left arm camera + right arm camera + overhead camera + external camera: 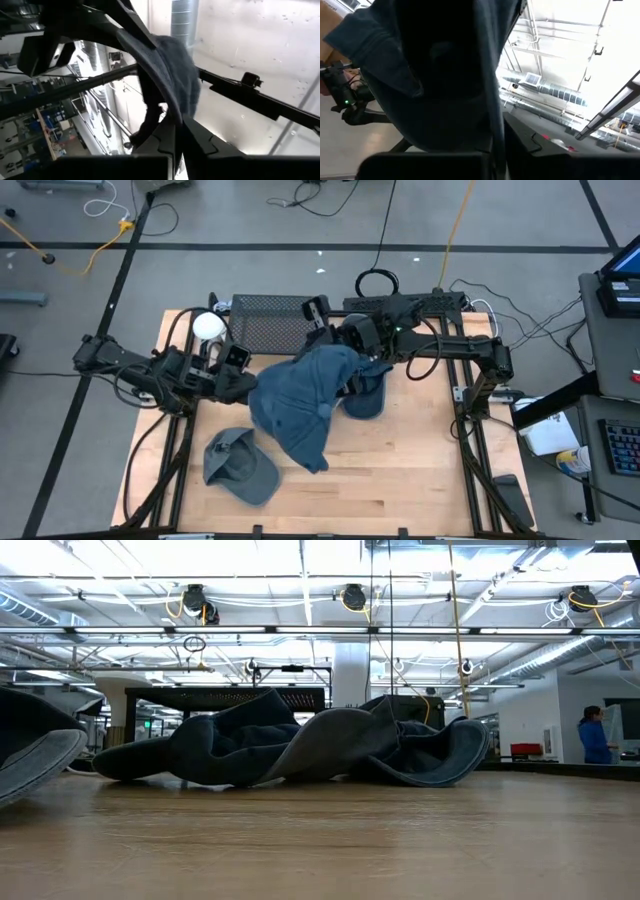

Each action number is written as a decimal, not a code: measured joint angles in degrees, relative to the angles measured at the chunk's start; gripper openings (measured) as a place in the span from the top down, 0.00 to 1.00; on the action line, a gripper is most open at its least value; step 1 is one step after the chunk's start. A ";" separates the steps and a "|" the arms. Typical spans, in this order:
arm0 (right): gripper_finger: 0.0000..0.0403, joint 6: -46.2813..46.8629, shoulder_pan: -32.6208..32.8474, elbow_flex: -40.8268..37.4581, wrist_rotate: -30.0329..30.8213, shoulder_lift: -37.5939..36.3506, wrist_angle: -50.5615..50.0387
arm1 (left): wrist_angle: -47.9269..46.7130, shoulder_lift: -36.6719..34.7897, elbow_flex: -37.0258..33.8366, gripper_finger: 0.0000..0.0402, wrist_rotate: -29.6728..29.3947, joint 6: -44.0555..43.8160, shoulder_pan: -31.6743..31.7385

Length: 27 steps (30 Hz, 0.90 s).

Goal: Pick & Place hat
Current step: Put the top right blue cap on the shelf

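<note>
I have the blue hat mid-table, pinched at both ends: left gripper clamped on its left edge, right gripper closed on its far-right edge. It's already lifted; next I'd let go with the right gripper.

Two dark arms — cabled joints

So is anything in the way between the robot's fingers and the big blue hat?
No. The left gripper is shut on the blue hat at its edge, and the right gripper is shut on its other side. Nothing visible sits between.
</note>
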 joint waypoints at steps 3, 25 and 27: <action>0.88 0.29 -0.02 0.00 0.10 0.00 -1.52 | 0.35 -0.10 0.00 0.93 0.63 0.04 -0.04; 0.33 15.61 1.62 -0.01 23.68 -9.09 -41.21 | -9.86 -13.42 0.04 0.98 9.78 11.41 7.21; 0.33 20.25 2.18 -0.01 26.38 -10.19 -46.29 | -14.90 -16.19 0.04 0.98 10.35 12.63 8.72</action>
